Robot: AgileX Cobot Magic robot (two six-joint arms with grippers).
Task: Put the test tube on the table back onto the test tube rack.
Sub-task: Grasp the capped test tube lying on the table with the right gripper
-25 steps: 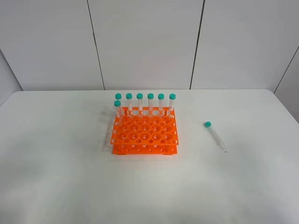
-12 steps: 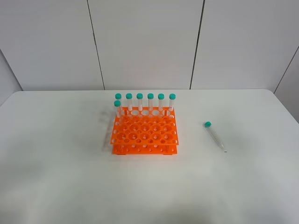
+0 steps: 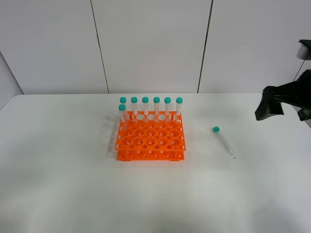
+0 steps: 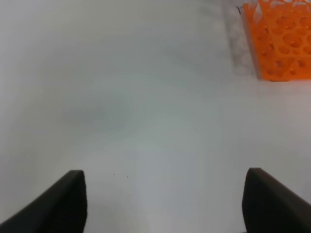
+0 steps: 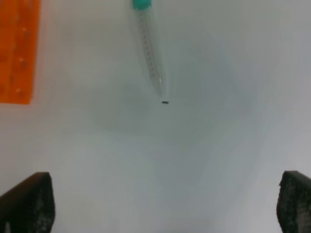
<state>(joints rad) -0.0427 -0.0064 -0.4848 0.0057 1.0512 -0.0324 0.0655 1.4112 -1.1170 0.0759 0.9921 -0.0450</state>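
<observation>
The test tube [image 3: 223, 141] lies flat on the table [image 3: 58, 184], well apart from the test tube rack [image 3: 150, 141], off its right side in the high view. Its long axis runs diagonally, with the teal cap nearer the rack and the pointed tip away from it, toward the front. Seven other tubes [image 3: 156, 104] stand upright along the rack's back. The right gripper [image 5: 160, 206] hovers beyond the tube from the rack, fingers spread wide and empty. The left gripper [image 4: 170, 204], well apart from the rack, is also spread wide.

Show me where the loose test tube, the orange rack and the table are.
test tube [image 3: 224, 141]: exterior high view, middle of its clear body.
test tube rack [image 3: 150, 137]: exterior high view, centre of its top grid.
table [image 3: 68, 189]: exterior high view, bare surface left of the rack.
</observation>
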